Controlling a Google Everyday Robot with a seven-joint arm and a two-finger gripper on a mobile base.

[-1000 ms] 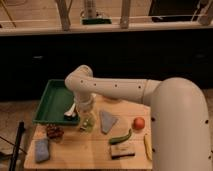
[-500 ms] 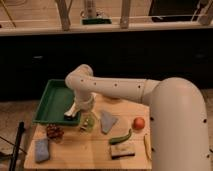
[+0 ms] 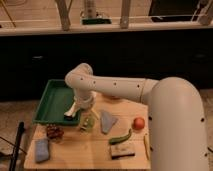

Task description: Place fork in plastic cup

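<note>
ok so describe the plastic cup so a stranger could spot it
On the wooden table, look off the near right corner of the green tray, close by the arm's tool. The plastic cup stands there: small, see-through and yellowish-green, unlike the flat grey cloth beside it.

A robot test station of a lab kind, indoors.
A small wooden table [image 3: 95,150] was laid out with assorted props, among them a green tray [image 3: 50,102] at 9 o'clock and an orange-red fruit [image 3: 139,123] at 5 o'clock. A long dark counter front [image 3: 125,55] was seen behind at 12 o'clock, with pale frame posts [image 3: 64,15] above it. The gripper [image 3: 84,107] was held low over the table, just beside the tray's right edge.
</note>
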